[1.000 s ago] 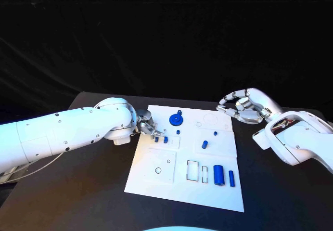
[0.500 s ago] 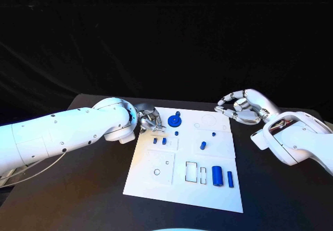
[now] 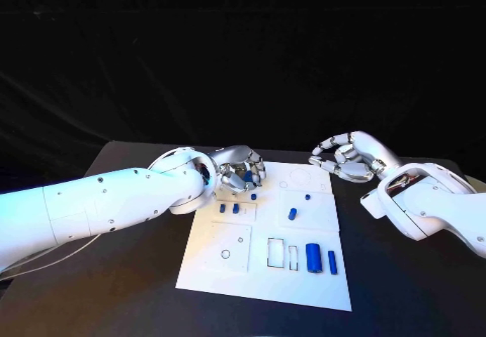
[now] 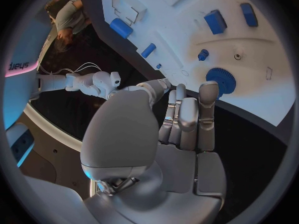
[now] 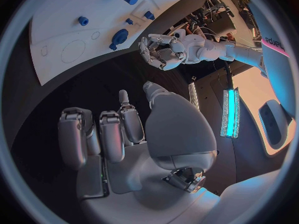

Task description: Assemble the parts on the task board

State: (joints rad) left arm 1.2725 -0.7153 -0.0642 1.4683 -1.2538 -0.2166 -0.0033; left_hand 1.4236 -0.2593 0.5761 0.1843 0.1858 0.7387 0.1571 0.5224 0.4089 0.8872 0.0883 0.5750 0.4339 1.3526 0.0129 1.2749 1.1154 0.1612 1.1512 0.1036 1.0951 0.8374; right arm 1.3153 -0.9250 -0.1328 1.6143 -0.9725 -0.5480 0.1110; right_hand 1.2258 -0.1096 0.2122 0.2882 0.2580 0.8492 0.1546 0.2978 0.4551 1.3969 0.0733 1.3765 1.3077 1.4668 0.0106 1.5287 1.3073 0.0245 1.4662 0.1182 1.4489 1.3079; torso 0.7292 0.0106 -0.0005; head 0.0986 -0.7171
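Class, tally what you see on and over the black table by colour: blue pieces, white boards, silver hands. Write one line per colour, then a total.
Blue pieces: 8, including the gear
White board: 1
Silver hands: 2, the left hand and the right hand
Total: 11

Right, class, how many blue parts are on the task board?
8: a gear under the left hand, two small pegs, paired blocks, a longer peg, and two cylinders nearest the robot. Others may be hidden.
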